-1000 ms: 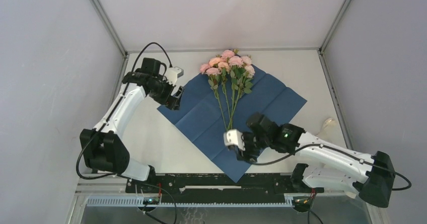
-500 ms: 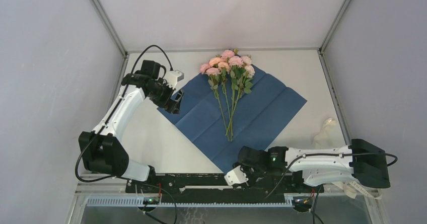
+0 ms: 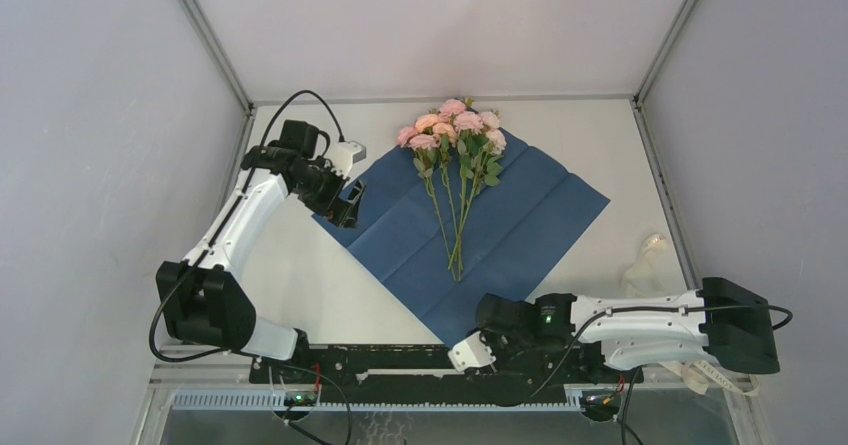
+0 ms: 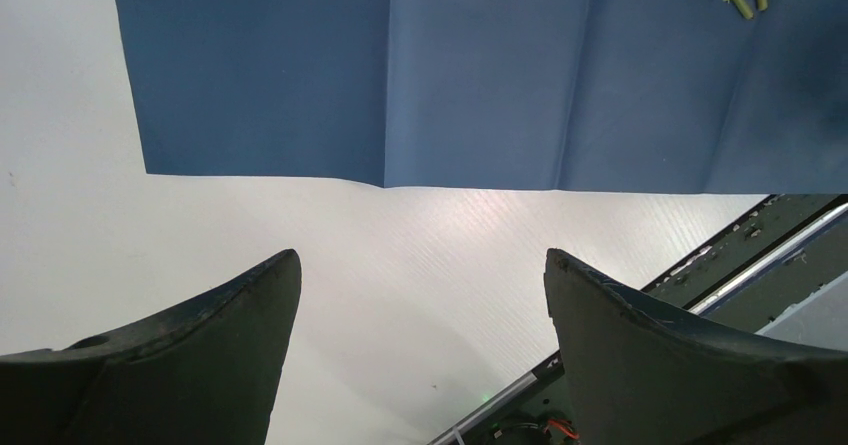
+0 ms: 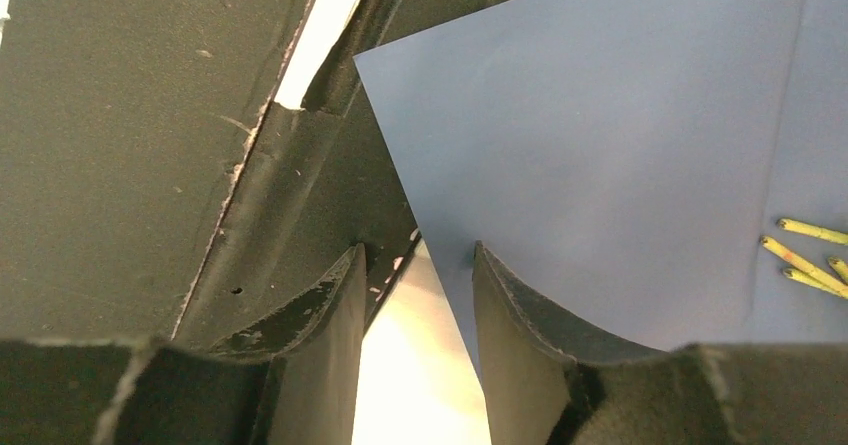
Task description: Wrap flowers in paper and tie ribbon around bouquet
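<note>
The paper [image 3: 490, 220] lies flat as a diamond on the table, dark navy face up. The flowers [image 3: 455, 135], pink roses on green stems, lie loose on it with their blooms at the far corner. In the right wrist view the stem ends [image 5: 805, 255] show. My right gripper [image 3: 478, 337] is low at the paper's near corner. Its jaws [image 5: 418, 250] are partly open, with the paper's edge [image 5: 445, 235] in the gap. My left gripper [image 3: 348, 203] hangs wide open [image 4: 420, 260] over bare table beside the paper's left corner [image 4: 260, 75]. The cream ribbon [image 3: 645, 257] lies at the table's right edge.
The black base rail [image 3: 400, 360] runs along the table's near edge, just under the right gripper [image 5: 150, 145]. Grey walls close in the table on the left, the right and the far side.
My right arm has pulled back from the stems to the paper's near corner and dropped low, and its jaws have narrowed. My left gripper has barely shifted.
</note>
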`<act>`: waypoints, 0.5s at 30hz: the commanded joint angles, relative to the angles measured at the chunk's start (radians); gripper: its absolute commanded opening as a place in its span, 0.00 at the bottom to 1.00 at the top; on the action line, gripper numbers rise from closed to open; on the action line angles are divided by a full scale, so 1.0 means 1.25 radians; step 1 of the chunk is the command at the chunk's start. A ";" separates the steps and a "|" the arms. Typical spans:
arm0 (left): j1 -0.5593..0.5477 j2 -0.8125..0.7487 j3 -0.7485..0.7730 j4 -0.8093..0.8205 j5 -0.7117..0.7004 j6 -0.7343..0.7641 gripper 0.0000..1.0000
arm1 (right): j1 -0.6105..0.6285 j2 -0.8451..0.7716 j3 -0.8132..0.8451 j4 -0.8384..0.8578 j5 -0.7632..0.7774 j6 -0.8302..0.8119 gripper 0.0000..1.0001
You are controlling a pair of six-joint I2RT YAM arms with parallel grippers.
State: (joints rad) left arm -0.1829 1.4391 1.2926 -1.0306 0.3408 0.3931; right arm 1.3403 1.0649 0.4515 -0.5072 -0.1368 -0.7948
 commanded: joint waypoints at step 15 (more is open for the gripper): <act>-0.003 -0.025 0.016 -0.008 0.032 0.024 0.95 | -0.075 -0.117 0.049 -0.072 0.109 -0.197 0.66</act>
State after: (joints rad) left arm -0.1829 1.4391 1.2926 -1.0351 0.3485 0.4019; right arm 1.2560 0.8848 0.4873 -0.5568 -0.0231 -0.9798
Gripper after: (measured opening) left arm 0.949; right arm 0.632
